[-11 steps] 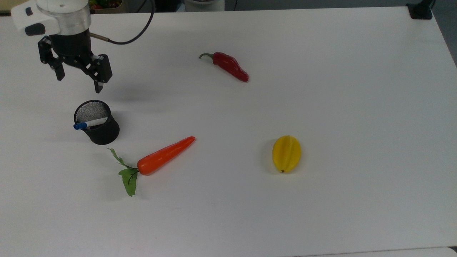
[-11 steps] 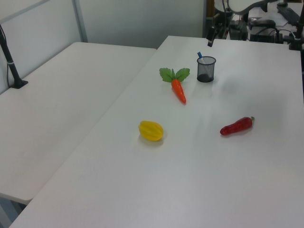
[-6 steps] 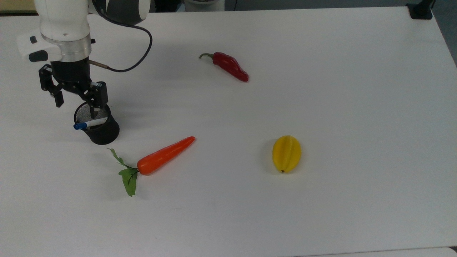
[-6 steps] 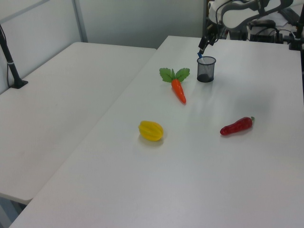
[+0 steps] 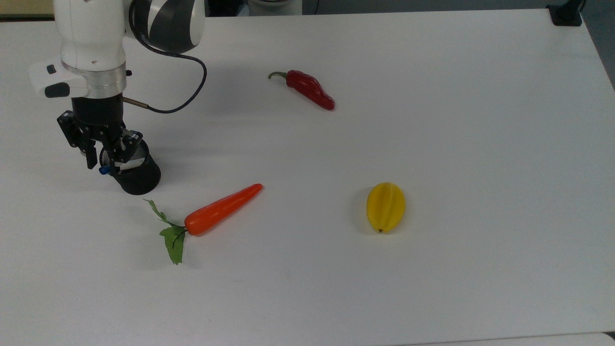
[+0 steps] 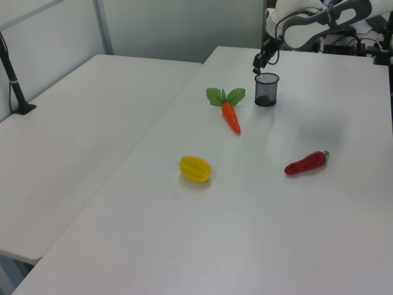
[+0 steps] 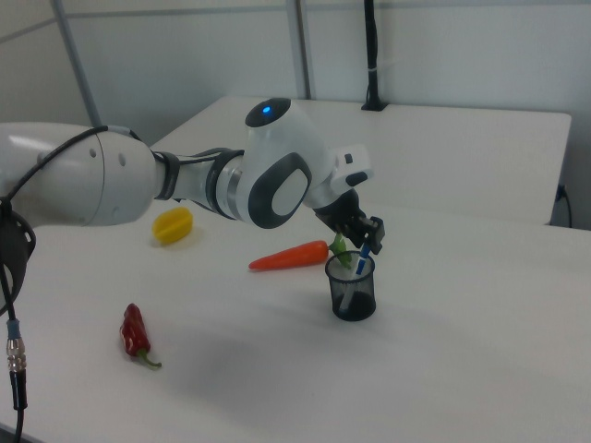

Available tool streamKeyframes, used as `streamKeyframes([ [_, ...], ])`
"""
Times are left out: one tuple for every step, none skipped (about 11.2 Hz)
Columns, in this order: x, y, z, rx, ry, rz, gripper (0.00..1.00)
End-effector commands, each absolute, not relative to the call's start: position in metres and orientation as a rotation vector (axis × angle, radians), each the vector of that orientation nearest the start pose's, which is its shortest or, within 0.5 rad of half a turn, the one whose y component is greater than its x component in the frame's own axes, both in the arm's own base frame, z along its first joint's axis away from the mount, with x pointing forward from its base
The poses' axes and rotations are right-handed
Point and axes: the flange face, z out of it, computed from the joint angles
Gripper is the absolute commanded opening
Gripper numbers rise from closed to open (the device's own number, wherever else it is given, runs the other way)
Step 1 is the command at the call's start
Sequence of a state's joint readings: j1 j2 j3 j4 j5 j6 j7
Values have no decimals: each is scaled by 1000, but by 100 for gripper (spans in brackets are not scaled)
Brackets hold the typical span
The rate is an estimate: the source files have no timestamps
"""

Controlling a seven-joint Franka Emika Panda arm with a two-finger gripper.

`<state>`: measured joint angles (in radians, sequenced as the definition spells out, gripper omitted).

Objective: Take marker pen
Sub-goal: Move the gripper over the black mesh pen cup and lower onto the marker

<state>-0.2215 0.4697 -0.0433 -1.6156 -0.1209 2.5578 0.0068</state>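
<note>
White tabletop [image 5: 432,120] carries everything. Near its left edge in the top view, the marker pen [image 5: 103,169] leans in a black mesh cup [image 5: 137,175], blue cap poking over the rim. The gripper [image 5: 102,158] hangs at the cup's mouth, fingers apart on either side of the cap. Just beside the cup lies an orange carrot [image 5: 222,208]; a red chilli [image 5: 310,89] and a yellow starfruit [image 5: 386,206] lie well apart.
</note>
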Motion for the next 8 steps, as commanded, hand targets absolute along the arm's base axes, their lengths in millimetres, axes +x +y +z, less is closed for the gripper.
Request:
streamKeyframes([
  [696,-180,405,-3189,299,-786,33],
  [695,-180,404,-3189,301,-784,27],
  [695,-180,404,-3189,302,-781,23],
  [695,-180,404,-3189,302,-781,19],
  [696,-180,405,-3188,303,-783,17],
  [695,-181,406,-3184,312,-786,13],
  [695,-182,410,-3168,332,-793,12],
  [694,-182,414,-3150,360,-803,11],
])
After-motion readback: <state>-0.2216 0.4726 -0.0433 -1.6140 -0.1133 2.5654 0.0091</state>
